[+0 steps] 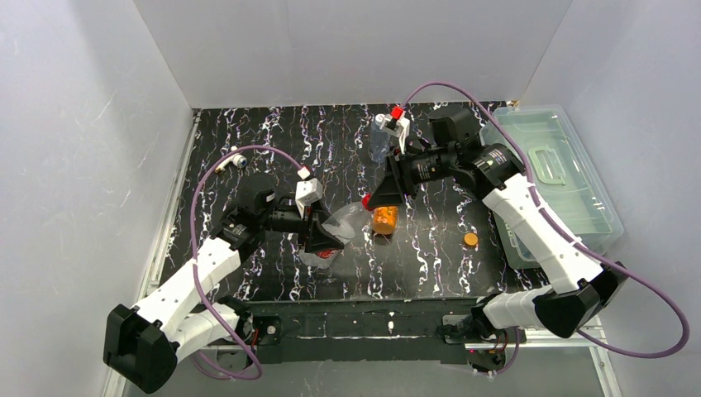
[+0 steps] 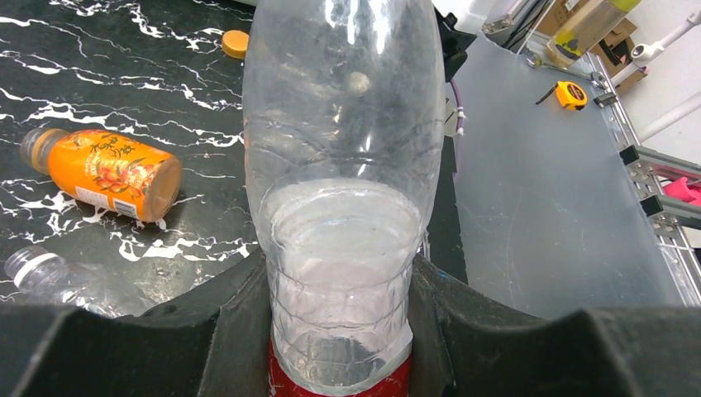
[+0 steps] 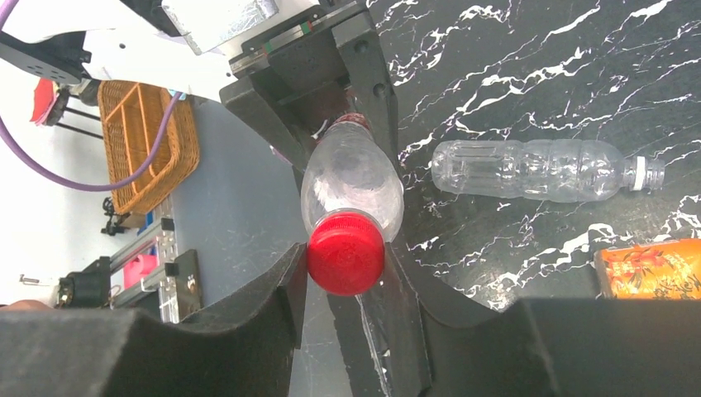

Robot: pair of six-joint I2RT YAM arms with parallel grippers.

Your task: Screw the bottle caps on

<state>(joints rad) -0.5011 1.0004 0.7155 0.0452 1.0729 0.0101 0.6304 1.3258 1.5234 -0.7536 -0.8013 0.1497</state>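
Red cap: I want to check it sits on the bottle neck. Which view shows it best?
Right wrist view: the red cap faces the lens, on the clear bottle, between the fingers of the right gripper. The top view shows only a red speck; the left wrist view shows none of it.

Top view looks steeply down from high behind the near edge over the whole surface [image 1: 273, 132]. Left wrist view hugs the clear bottle [image 2: 339, 165] lengthwise; right wrist view closely faces its red cap [image 3: 345, 252]. All three share the orange bottle [image 1: 383, 220].
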